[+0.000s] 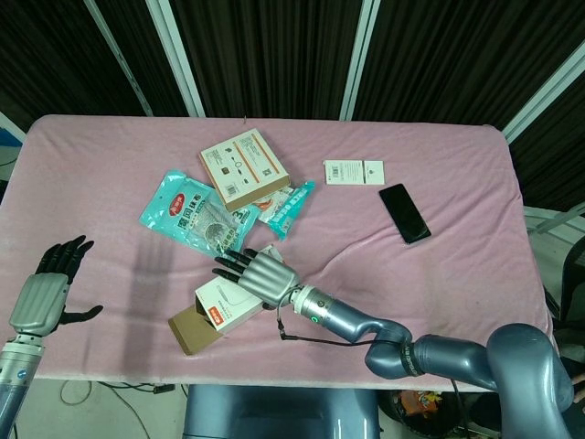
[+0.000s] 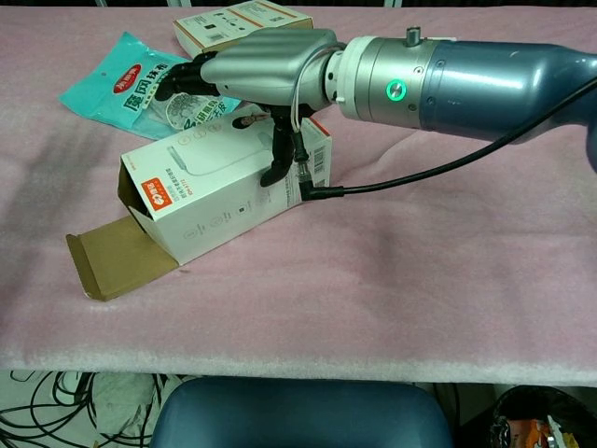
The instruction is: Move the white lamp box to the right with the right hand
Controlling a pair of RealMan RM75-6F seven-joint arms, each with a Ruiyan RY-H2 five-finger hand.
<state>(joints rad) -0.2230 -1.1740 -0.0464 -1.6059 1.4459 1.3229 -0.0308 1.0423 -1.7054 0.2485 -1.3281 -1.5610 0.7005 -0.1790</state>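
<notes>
The white lamp box (image 1: 230, 303) (image 2: 219, 191) lies near the table's front edge, its brown end flap (image 2: 114, 259) open toward the left. My right hand (image 1: 256, 275) (image 2: 254, 67) is stretched flat over the box's top, fingers pointing left and apart. Its thumb (image 2: 280, 157) hangs down against the box's near side. The fingers do not close around the box. My left hand (image 1: 44, 294) hovers at the table's front left corner, fingers spread and holding nothing; only the head view shows it.
Behind the lamp box lie a teal snack bag (image 1: 190, 216) (image 2: 140, 91), a brown-sided carton (image 1: 244, 166) (image 2: 244, 35) and a small teal packet (image 1: 286, 208). Further right are a white label card (image 1: 354, 171) and a black phone (image 1: 404, 213).
</notes>
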